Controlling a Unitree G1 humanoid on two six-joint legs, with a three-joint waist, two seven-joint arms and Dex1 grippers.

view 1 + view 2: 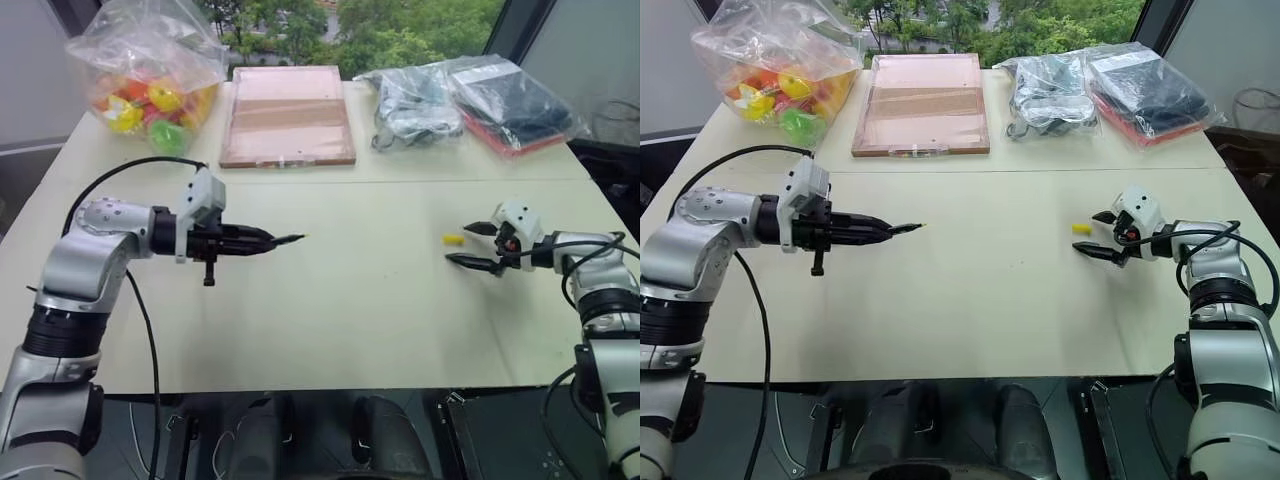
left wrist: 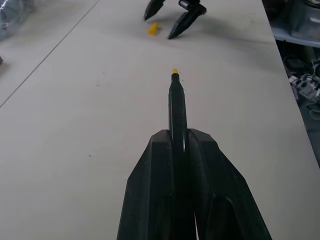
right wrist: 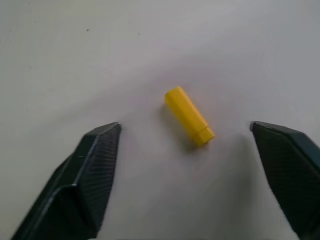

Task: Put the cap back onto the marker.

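The marker [image 1: 287,239] has a black barrel and a small yellow tip. It juts out level from my left gripper [image 1: 262,240], which is shut on it and holds it above the table's left half. The marker points toward the cap. The cap [image 1: 453,240] is a short bright yellow tube lying on its side on the pale table [image 1: 350,320], toward the right. My right gripper [image 1: 471,246] is open and low over the table. In the right wrist view the cap [image 3: 189,116] lies just ahead of and between its two black fingers [image 3: 95,165], touching neither.
At the back of the table lie a clear bag of colourful toys [image 1: 150,75], a flat pinkish board [image 1: 288,113], a bag of cables [image 1: 412,100] and a bag of dark items [image 1: 515,100]. The table's right edge is near my right arm.
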